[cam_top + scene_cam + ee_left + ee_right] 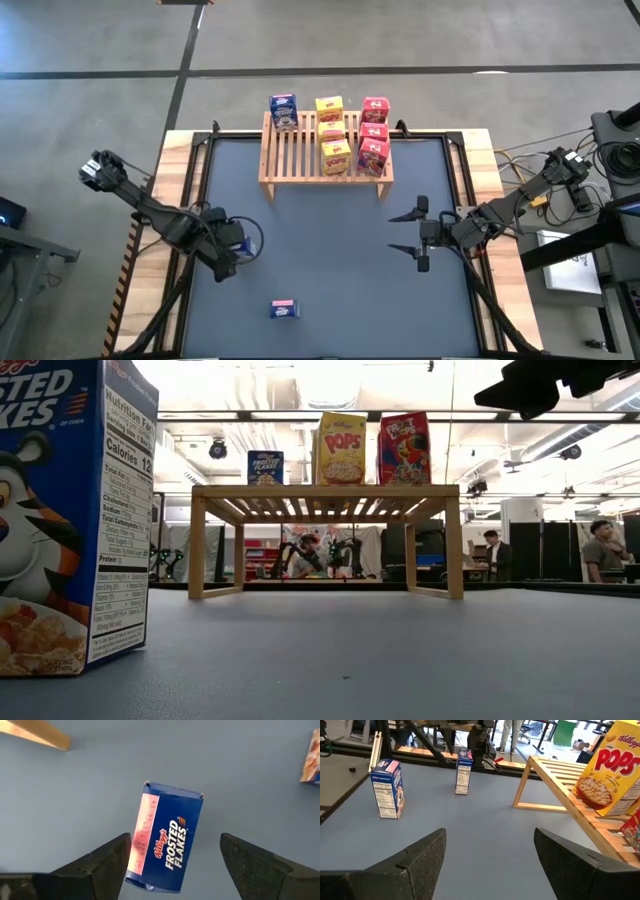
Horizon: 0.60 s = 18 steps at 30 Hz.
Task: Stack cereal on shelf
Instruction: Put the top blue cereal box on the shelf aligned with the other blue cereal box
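While the left claw (172,865) gapes above a blue box (165,837), right claw (487,860) waits apart

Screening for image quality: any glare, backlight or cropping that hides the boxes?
Low view: bright ceiling lights backlight the light wooden slatted rack, and the near blue Frosted Flakes box is cropped by the frame edge. Left wrist view: a pale pink printed strip runs along one side of the blue cardboard box. High view: evenly lit.
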Available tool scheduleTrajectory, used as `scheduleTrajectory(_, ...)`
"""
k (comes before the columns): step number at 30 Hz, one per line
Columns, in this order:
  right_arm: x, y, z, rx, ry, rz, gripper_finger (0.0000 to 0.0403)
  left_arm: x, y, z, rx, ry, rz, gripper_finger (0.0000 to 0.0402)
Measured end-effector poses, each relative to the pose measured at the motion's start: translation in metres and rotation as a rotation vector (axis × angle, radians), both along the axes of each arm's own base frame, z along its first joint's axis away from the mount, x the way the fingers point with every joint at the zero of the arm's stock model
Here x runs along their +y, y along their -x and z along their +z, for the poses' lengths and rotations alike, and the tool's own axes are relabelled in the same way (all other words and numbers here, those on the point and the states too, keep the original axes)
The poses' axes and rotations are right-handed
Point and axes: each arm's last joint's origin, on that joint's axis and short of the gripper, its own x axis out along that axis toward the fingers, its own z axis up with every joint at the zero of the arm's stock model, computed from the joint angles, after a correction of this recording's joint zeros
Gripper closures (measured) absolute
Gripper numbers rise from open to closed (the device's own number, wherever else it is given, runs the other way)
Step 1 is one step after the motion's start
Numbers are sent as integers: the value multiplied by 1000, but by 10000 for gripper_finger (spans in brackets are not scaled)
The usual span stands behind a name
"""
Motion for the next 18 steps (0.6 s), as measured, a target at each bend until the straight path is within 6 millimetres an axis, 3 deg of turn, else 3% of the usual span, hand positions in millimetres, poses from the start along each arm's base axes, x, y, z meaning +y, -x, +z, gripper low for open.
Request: scheduleTrajectory(18, 0, 0, 0, -13, -1, 2, 113, 8, -6, -21, 110, -6, 20, 170)
